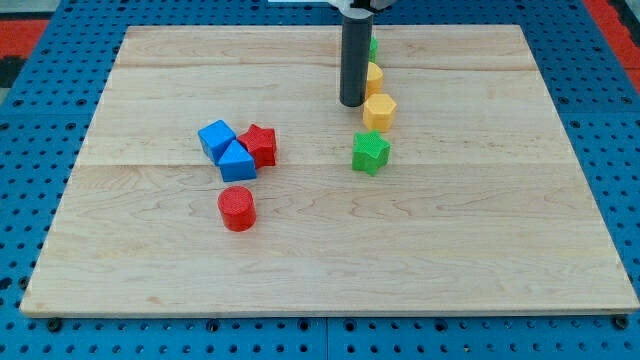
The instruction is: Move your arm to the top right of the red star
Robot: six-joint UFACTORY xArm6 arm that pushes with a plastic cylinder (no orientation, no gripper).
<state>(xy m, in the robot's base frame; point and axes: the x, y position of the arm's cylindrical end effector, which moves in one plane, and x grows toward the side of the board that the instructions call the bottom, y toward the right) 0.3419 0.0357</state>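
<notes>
The red star (261,144) lies left of the board's middle, touching a blue triangular block (237,162) and next to a blue cube (216,137). My tip (352,103) is at the end of the dark rod in the upper middle. It stands well to the right of and above the red star, just left of a yellow hexagon (379,111). A red cylinder (237,209) sits below the blue blocks.
A green star (370,152) lies below the yellow hexagon. Another yellow block (374,77) and a green block (373,46) sit partly hidden behind the rod. The wooden board (480,220) ends in a blue pegboard surround.
</notes>
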